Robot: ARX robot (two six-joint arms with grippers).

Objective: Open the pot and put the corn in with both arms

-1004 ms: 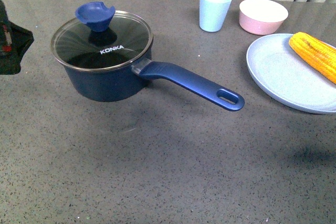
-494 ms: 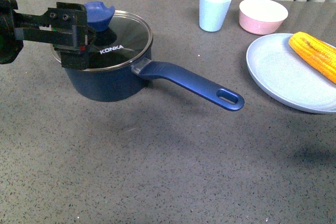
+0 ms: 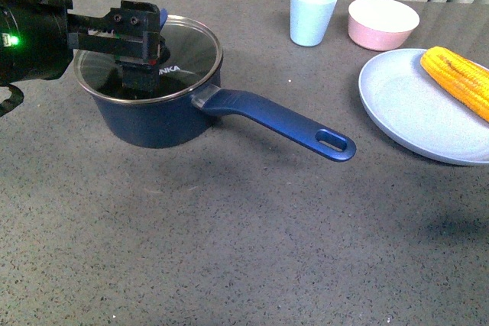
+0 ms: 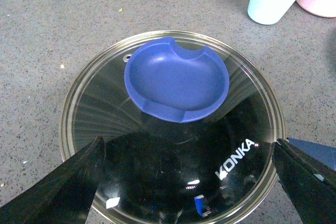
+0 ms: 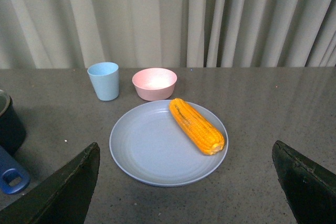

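Observation:
The navy pot (image 3: 157,116) stands at the left of the table with its glass lid (image 3: 187,55) on and its long blue handle (image 3: 283,122) pointing to the right. My left gripper (image 3: 139,47) is open and hovers over the lid, hiding most of the blue knob. In the left wrist view the knob (image 4: 177,78) lies ahead of the gripper (image 4: 189,182), whose jaws stand wide at both sides of the lid (image 4: 105,119). The corn (image 3: 458,78) lies on a pale blue plate (image 3: 412,112) at the right. My right gripper (image 5: 186,182) is open, well short of the corn (image 5: 197,125).
A pale blue cup (image 3: 312,13) and a pink bowl (image 3: 383,22) stand at the back, between pot and plate. They also show in the right wrist view, the cup (image 5: 103,81) and the bowl (image 5: 154,83) behind the plate (image 5: 142,150). Curtains hang behind the table.
My left arm has come in from the left edge and moved right over the pot lid, now covering the knob. The pot, corn and plate have not moved.

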